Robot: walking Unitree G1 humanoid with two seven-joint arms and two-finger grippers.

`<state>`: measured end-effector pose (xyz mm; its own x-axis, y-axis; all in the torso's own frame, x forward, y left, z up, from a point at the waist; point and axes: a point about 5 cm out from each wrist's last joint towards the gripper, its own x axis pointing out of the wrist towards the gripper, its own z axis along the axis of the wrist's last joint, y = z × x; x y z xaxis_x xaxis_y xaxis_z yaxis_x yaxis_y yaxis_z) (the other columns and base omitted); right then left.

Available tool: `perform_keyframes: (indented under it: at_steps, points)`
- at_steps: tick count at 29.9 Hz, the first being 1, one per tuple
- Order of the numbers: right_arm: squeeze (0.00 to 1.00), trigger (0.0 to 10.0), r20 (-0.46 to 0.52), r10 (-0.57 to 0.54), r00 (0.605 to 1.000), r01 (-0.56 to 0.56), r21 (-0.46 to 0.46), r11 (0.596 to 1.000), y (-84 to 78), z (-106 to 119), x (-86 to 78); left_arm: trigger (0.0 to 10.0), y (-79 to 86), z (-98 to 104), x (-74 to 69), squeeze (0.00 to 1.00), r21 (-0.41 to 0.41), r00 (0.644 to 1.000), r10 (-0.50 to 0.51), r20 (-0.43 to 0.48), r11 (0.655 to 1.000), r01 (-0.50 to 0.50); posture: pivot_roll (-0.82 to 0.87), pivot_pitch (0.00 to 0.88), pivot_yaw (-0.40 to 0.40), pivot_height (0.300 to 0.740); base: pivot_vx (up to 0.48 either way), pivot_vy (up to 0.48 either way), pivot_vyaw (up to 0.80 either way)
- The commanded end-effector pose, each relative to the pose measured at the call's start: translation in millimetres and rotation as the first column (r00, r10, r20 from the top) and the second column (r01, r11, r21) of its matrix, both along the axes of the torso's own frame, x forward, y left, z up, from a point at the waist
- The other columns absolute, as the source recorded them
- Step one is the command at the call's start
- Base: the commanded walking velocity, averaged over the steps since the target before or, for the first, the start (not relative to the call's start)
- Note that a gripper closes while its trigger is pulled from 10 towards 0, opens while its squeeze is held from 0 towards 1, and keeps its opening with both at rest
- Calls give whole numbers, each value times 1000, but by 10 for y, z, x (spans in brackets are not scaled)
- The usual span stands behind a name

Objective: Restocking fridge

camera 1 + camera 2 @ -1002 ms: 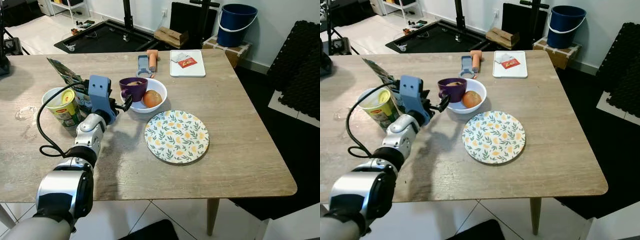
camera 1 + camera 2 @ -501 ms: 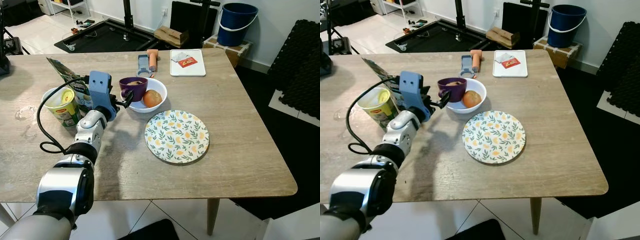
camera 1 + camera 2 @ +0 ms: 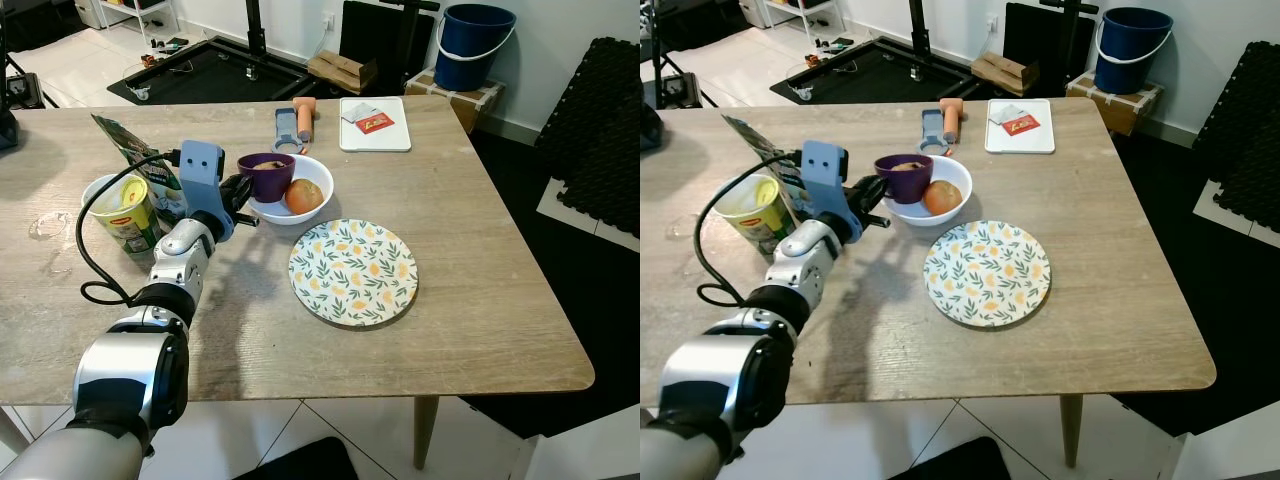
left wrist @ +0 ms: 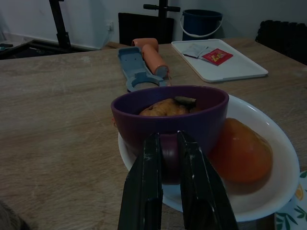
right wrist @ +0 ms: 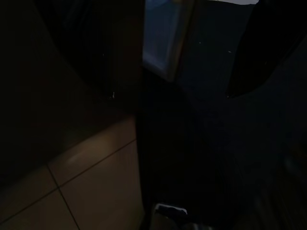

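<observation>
Now left hand (image 4: pixel 165 151) pinches purple cup (image 4: pixel 170 117) handle, arm outstretched.

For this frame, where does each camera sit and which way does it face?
Left and right eye views: head, looking down at the table; left arm reaches the purple cup.
Left wrist view: along the left tool, fingers closed on the purple cup's handle in the white bowl.
Right wrist view: dark; floor tiles.
Shared: purple cup, white bowl.

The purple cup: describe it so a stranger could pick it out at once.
On the wooden table, find the white bowl just beyond the flowered plate. The purple cup sits in that bowl's left half, beside an orange fruit. It is the only purple thing there, and the left gripper grips its handle.
</observation>
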<state>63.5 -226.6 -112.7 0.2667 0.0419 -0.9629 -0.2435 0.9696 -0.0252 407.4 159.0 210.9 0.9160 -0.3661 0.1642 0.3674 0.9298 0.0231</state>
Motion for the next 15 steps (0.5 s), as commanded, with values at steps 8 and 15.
perform_keyframes:
  at_steps: [8,15]
  points:
    - [0,10000,-36,-10,999,10,-6,1000,-39,-10,-123,0,8,-91,-11,0,-5,999,3,-41,1000,-3,-143,232,63,740,0,0,0]
    - [0,10000,-34,-8,999,8,-3,1000,-24,-12,-111,0,4,-67,-11,0,-6,1000,-2,-25,1000,2,-142,231,62,740,0,0,0]
